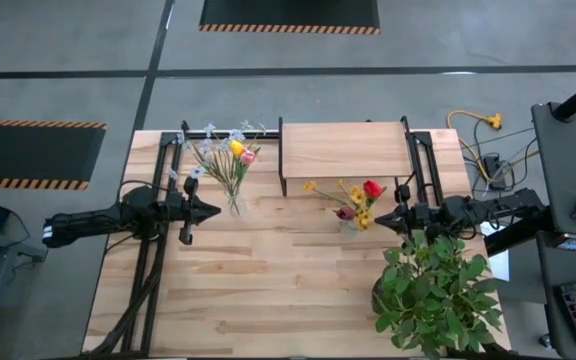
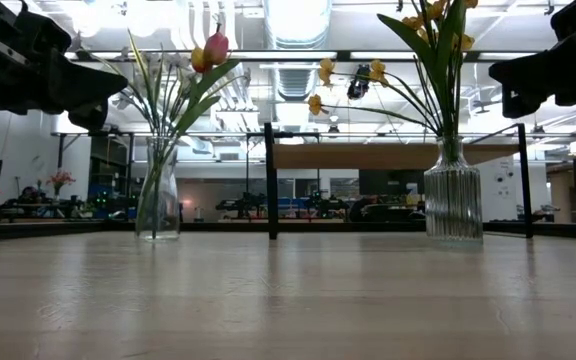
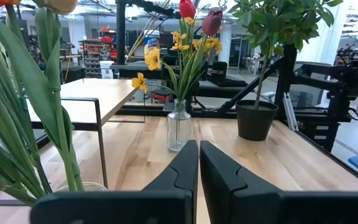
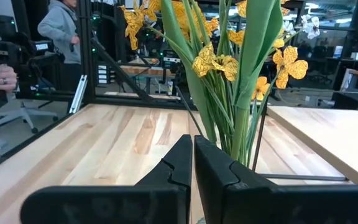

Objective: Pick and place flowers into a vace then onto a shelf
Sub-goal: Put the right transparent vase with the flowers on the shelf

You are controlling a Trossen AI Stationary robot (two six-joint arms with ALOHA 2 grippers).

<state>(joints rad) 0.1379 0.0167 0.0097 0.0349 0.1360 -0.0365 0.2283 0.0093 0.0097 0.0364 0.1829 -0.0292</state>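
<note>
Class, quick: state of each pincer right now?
Left pincer: closed, holding nothing, beside the left vase.
Right pincer: closed, holding nothing, beside the right vase.

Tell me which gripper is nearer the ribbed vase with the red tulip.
Right. The right gripper sits just beside the ribbed vase; the left gripper is across the table.

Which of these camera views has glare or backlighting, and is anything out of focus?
Low view: bright ceiling lights behind the flowers leave the ribbed vase backlit and the arms as dark silhouettes. Left wrist view: the near stems are blurred. High view: even light, no glare.
</note>
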